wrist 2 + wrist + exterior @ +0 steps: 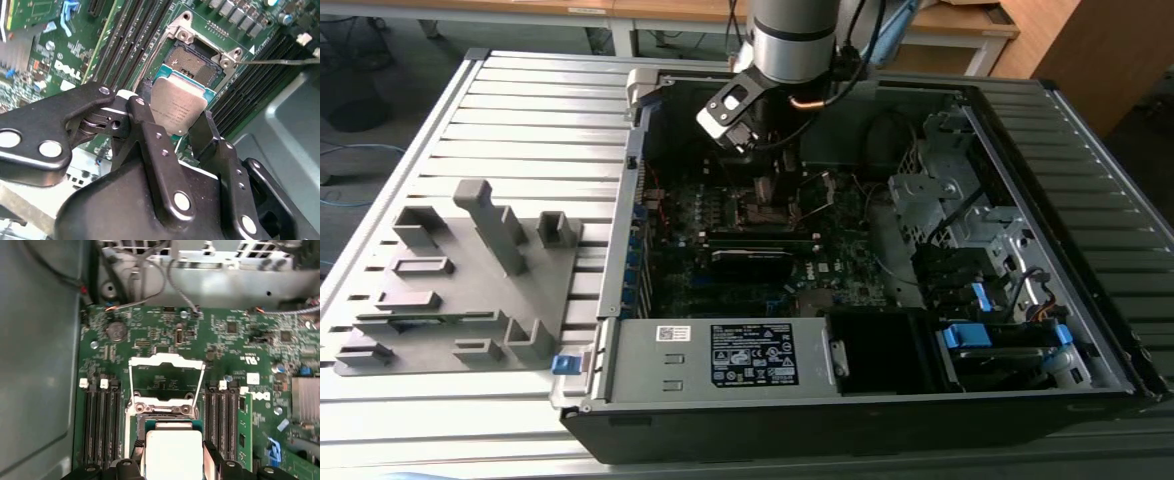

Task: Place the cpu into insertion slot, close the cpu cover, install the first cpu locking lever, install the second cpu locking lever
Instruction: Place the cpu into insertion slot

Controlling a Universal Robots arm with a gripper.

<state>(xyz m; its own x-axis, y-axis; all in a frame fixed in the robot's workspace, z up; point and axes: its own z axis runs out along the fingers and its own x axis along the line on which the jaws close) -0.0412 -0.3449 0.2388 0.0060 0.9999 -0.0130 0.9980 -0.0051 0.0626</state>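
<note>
Plainly, second wrist view: cpu (177,107) between tool (172,120) fingers (150,135) near insertion slot (192,60).

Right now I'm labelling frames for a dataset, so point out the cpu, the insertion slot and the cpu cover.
cpu (177,107): second wrist view, middle of its silvery top.
insertion slot (193,61): second wrist view, its dark centre.
cpu cover (167,359): first wrist view, free-end bar of the raised frame.
</note>
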